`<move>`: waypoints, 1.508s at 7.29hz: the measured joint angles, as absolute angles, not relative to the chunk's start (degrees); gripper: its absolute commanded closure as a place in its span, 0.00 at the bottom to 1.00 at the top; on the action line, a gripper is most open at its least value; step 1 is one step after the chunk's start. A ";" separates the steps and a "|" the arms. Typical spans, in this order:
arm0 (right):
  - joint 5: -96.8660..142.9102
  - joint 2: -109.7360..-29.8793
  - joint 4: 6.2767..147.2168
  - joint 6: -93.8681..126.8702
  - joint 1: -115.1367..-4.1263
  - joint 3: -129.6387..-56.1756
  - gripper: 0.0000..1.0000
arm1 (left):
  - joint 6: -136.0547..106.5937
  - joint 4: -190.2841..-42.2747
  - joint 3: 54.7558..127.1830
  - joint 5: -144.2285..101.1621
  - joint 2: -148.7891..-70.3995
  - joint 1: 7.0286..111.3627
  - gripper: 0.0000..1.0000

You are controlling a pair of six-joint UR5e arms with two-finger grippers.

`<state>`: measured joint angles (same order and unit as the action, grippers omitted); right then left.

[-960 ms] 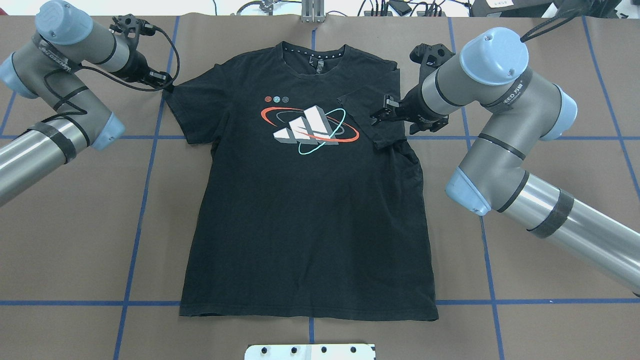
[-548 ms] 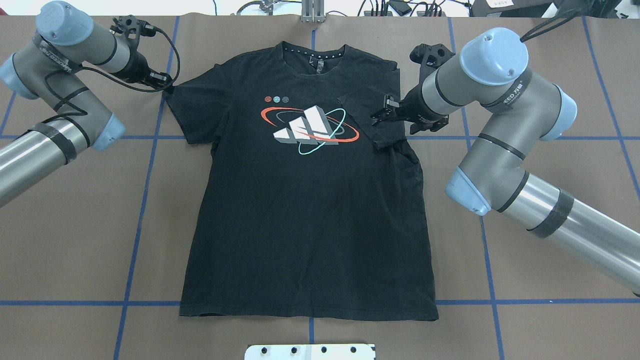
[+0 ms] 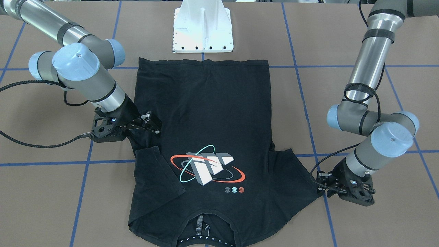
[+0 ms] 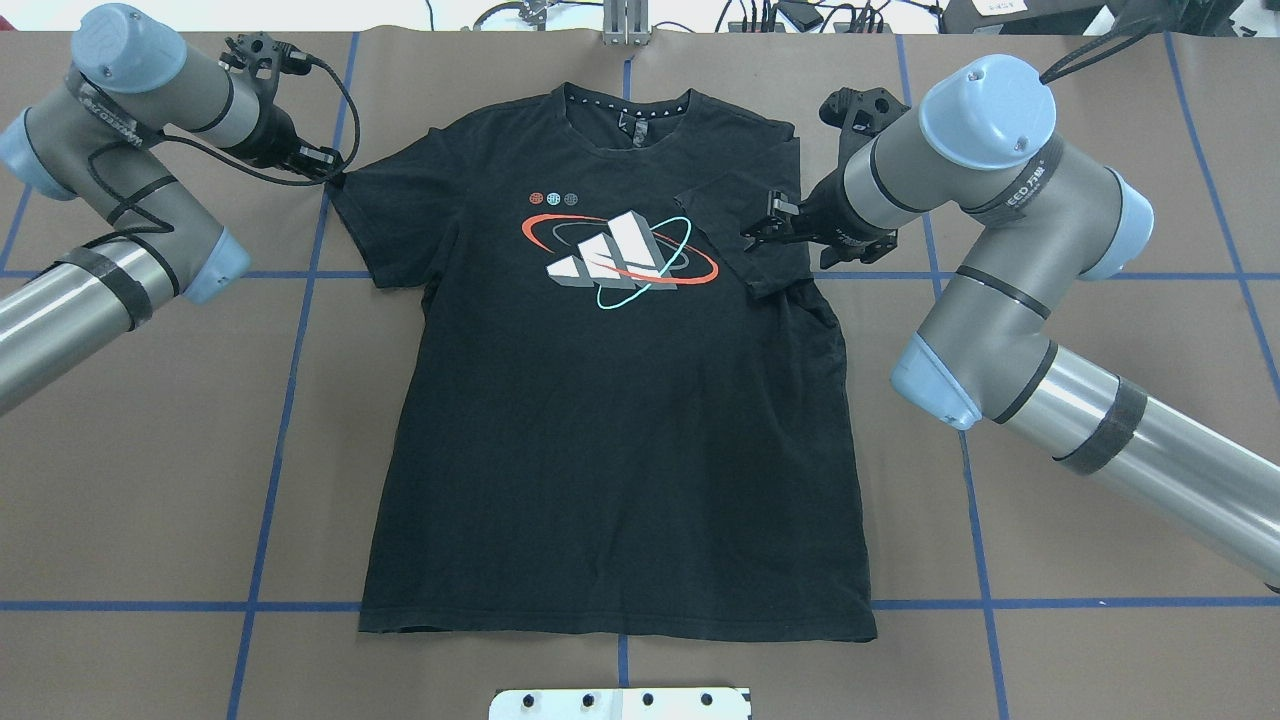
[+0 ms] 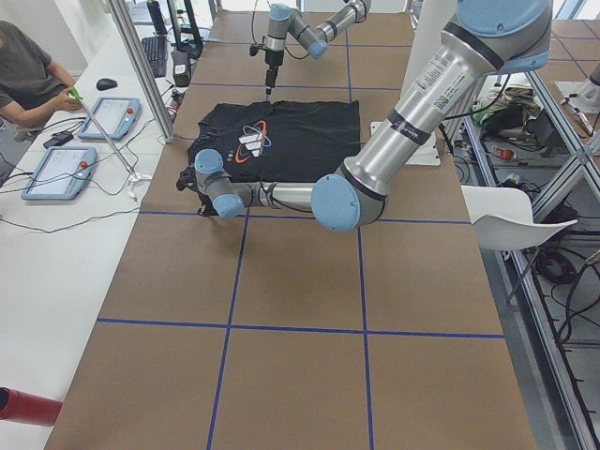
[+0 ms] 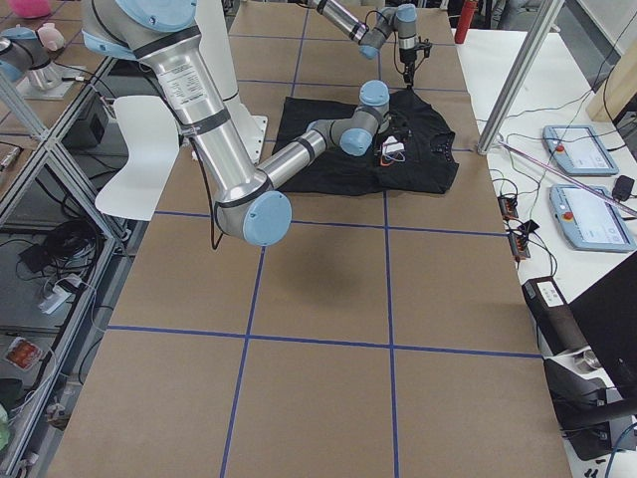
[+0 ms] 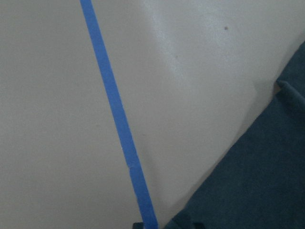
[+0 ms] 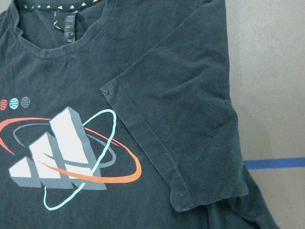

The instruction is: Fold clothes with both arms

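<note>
Brown table, black T-shirt, 3-bar orbit logo, 3 globe icons

Bright, even overhead light; left wrist view soft and washed-out.

You are working in a robotics lab: the left arm and right arm reach over a tabletop covered in brown paper with a blue tape grid. Aluminium frame posts stand at its edge, teach pendants lie on the white side bench, and cables trail on the floor alongside.
</note>
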<state>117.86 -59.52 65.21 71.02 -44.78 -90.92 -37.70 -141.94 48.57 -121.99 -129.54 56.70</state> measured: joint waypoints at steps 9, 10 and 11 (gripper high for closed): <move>120.10 -67.40 64.53 68.37 -47.79 -95.00 0.00 | -64.74 -139.77 65.88 -131.92 -132.99 55.73 1.00; 119.98 -68.12 64.49 68.09 -47.89 -95.09 0.00 | -67.06 -139.73 64.83 -129.33 -135.14 53.87 1.00; 119.77 -68.62 64.46 67.99 -47.92 -95.14 0.00 | -68.26 -139.73 62.84 -127.14 -137.32 52.48 1.00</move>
<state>119.77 -68.62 64.46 67.99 -47.92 -95.14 -68.26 -139.73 62.84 -127.14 -137.32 52.48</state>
